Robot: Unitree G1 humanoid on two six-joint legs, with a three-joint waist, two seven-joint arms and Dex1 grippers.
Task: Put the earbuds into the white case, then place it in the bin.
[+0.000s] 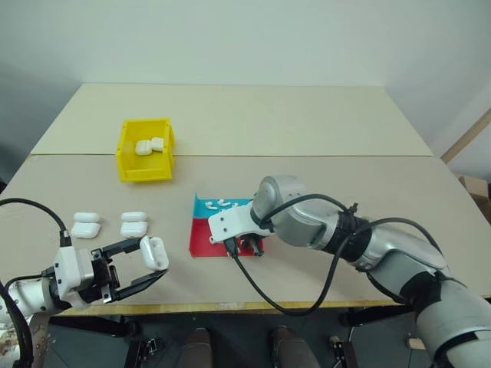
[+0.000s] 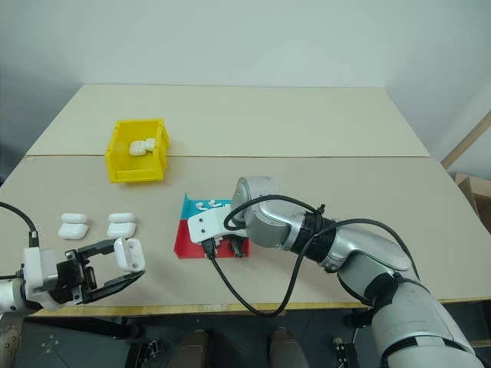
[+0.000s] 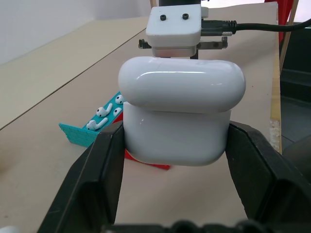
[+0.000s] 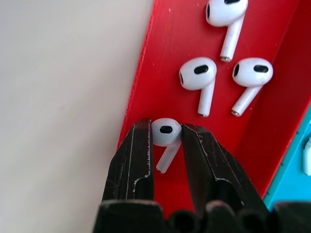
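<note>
The left gripper (image 1: 150, 267) is clamping a white case (image 1: 154, 252) near the table's (image 1: 307, 123) front edge; the right gripper (image 4: 167, 141) is pinching an earbud (image 4: 165, 133) in the red half of the tray (image 4: 170, 29).

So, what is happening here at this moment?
The left claw is shut on a white case, held above the table. The right claw is closed around one earbud in the red half of the tray. Two cases lie in the yellow bin, and two more cases rest on the table.
</note>
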